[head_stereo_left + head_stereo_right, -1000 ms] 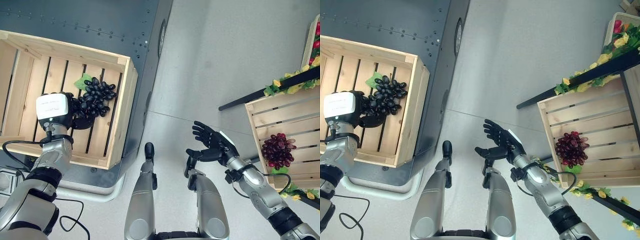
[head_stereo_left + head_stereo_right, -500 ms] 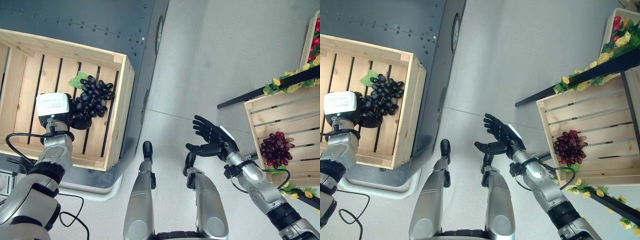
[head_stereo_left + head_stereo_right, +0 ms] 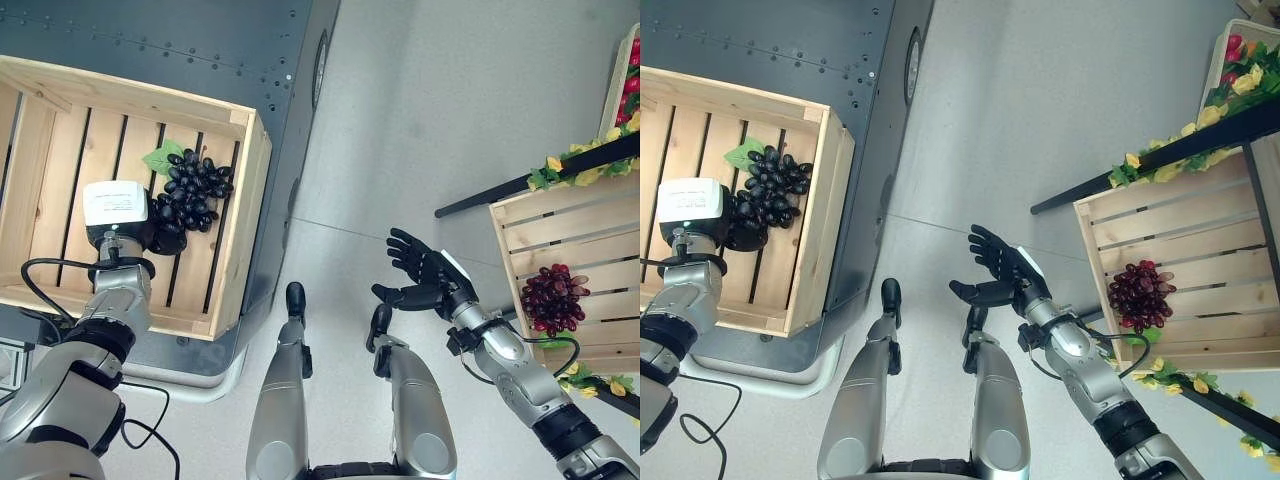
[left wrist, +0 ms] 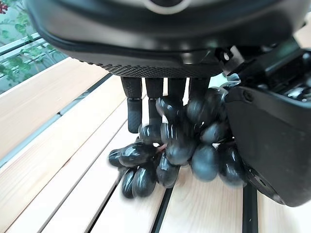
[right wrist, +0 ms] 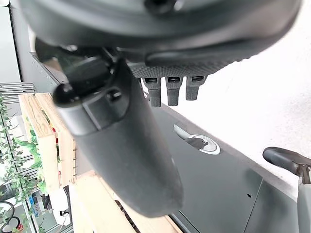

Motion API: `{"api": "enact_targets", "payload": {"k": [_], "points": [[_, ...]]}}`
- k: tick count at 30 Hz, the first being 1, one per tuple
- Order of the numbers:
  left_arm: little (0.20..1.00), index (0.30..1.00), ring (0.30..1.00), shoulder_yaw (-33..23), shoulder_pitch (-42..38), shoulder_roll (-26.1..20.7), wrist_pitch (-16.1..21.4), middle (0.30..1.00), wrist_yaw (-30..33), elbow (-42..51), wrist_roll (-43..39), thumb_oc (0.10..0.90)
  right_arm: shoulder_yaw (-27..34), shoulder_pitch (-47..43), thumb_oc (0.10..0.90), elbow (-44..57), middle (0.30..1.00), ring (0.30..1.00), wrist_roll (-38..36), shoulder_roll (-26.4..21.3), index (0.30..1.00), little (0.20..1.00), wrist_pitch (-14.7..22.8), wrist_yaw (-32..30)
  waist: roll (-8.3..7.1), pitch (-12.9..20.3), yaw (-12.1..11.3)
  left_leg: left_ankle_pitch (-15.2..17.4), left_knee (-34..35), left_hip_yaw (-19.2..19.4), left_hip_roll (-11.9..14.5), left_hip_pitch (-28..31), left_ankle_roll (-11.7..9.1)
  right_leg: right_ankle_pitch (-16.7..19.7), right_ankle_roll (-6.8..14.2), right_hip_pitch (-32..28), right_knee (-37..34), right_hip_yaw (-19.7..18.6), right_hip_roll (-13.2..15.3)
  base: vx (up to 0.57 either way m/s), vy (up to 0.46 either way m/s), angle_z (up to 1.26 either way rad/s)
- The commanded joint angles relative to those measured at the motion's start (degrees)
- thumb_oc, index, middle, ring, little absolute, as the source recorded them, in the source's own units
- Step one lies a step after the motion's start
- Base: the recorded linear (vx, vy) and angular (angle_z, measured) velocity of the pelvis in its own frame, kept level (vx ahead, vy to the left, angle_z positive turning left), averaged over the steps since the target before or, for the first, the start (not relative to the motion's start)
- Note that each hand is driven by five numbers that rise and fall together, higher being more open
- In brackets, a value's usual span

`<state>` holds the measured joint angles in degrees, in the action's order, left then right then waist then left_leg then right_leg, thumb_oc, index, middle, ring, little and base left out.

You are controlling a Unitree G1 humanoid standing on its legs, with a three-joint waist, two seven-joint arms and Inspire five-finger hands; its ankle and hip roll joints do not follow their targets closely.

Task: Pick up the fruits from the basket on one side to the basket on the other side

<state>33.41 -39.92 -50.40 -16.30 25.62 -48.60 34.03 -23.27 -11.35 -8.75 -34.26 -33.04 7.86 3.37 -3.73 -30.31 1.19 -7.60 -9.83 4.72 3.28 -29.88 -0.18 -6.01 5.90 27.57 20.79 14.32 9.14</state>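
Both head views look steeply down from above and share the left crate point(image 3: 240, 215), the floor and the right crate point(image 3: 1200, 240). The left wrist view sits very close over the slats, while the right wrist view looks along its hand toward the floor.

Left crate point(image 3: 245, 215), upper left of frame: pale unfinished wood slats, matt, visible grain. Black grapes point(image 4: 180, 145) w/ glossy, smooth skins, plastic-looking; green leaf point(image 3: 158, 160) looks like cloth. Left hand point(image 3: 118, 215): matt dark plastic, white cover on back. Platform point(image 3: 200, 40) under crate: dark grey metal, riveted, dull. Floor point(image 3: 450, 110): smooth pale grey, low sheen. Right crate point(image 3: 560, 235): same raw wood; red grapes point(image 3: 552, 298) glossy.
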Motion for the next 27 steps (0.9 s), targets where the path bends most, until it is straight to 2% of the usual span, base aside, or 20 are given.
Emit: {"api": "enact_targets", "payload": {"k": [1, 2, 6, 8, 13, 14, 16, 19, 27], "points": [[0.300, 0.300, 0.300, -5.1, -3.7, -2.3, 1.4, 0.300, 8.3, -0.3, 3.1, 0.400, 1.3, 0.4, 0.800, 6.5, 0.900, 0.900, -1.4, -0.7, 0.900, 0.900, 4.3, -0.7, -0.16, 0.5, 0.2, 7.0, -5.8, 3.0, -4.1, 1.5, 0.3, 5.9, 0.2, -0.4, -3.6, -1.0, -1.8, 0.00, 0.000, 0.00], [0.300, 0.300, 0.300, -5.7, -3.2, -2.3, 2.9, 0.300, 10.1, 0.2, 3.5, 0.400, 1.7, 0.8, 0.800, 6.4, 0.900, 0.900, -1.4, -0.7, 0.900, 0.900, 4.6, -0.2, -0.17, 0.5, 0.2, 7.2, -5.6, 3.0, -4.2, 2.1, 0.3, 5.8, 0.2, -1.0, -3.7, -0.9, -1.8, 0.00, 0.000, 0.00], [0.300, 0.300, 0.300, -7.3, -2.1, -2.1, 3.8, 0.300, 13.1, 2.3, 1.8, 0.400, 2.2, 1.6, 0.800, 6.6, 0.900, 0.900, -1.3, -0.3, 0.900, 0.900, 5.1, -0.4, -0.01, 0.5, -0.1, 7.3, -5.2, 2.9, -4.3, 3.6, 0.4, 5.4, 0.2, -2.1, -3.5, -1.0, -1.8, 0.00, -0.029, 0.00], [0.300, 0.300, 0.300, -10.2, -0.3, -1.8, 6.4, 0.300, 16.4, 3.3, 0.1, 0.400, 2.5, 2.4, 0.800, 6.2, 0.900, 0.900, -1.1, 0.3, 0.900, 0.900, 5.8, -0.2, 0.18, 0.5, -0.5, 7.2, -4.0, 2.5, -4.4, 5.9, 0.4, 5.3, 0.4, -3.9, -3.9, -1.0, -1.6, 0.02, -0.059, -0.01], [0.300, 0.300, 0.300, -15.7, 4.1, -0.8, 9.1, 0.300, 22.8, 6.2, -1.5, 0.400, 3.4, 4.2, 0.800, 6.4, 0.900, 0.900, -0.7, 1.1, 0.900, 0.900, 6.8, -0.5, 0.33, 2.0, -1.1, 6.9, -1.6, 1.7, -4.6, 9.0, 0.2, 5.3, 0.6, -6.8, -5.8, -0.7, -1.6, 0.01, -0.070, -0.01], [0.300, 0.300, 0.300, -18.0, 6.3, -0.2, 10.6, 0.300, 25.0, 6.8, -0.1, 0.400, 4.0, 5.1, 0.800, 6.4, 0.900, 0.900, -0.1, 1.7, 0.900, 0.900, 7.4, 0.1, 0.55, 2.9, -1.3, 6.9, -0.7, 1.3, -4.8, 10.3, 0.1, 5.2, 0.6, -8.0, -6.7, -0.3, -1.4, 0.01, -0.058, 0.00], [0.300, 0.300, 0.300, -18.9, 7.6, -0.2, 11.2, 0.300, 26.1, 7.6, 0.5, 0.400, 4.3, 5.7, 0.800, 6.6, 0.900, 0.900, 0.1, 1.8, 0.900, 0.900, 7.4, 0.4, 0.65, 3.6, -1.4, 6.9, -0.1, 1.1, -4.9, 11.0, 0.0, 5.2, 0.6, -8.7, -7.1, -0.1, -1.3, 0.02, -0.048, 0.01], [0.300, 0.300, 0.300, -23.2, 13.6, 0.0, 12.6, 0.300, 28.9, 11.9, 3.7, 0.400, 5.6, 8.3, 0.800, 7.4, 0.900, 0.900, 1.2, 2.5, 0.900, 0.900, 7.8, 1.3, 1.33, 6.4, -2.0, 6.5, 3.2, 0.1, -5.1, 14.6, -0.2, 5.0, 0.7, -12.3, -9.4, 0.6, -1.1, 0.04, -0.067, 0.01], [0.300, 0.300, 0.300, -29.4, 23.8, 0.2, 15.5, 0.300, 29.9, 21.3, 8.4, 0.400, 8.6, 11.7, 0.800, 9.9, 0.900, 0.900, 2.4, 3.2, 0.900, 0.900, 9.3, 3.0, 2.58, 13.0, -2.9, 5.1, 9.8, -2.5, -5.3, 21.0, -1.3, 5.7, 0.7, -20.0, -15.8, 1.3, -1.6, 0.04, -0.074, 0.09]]}}
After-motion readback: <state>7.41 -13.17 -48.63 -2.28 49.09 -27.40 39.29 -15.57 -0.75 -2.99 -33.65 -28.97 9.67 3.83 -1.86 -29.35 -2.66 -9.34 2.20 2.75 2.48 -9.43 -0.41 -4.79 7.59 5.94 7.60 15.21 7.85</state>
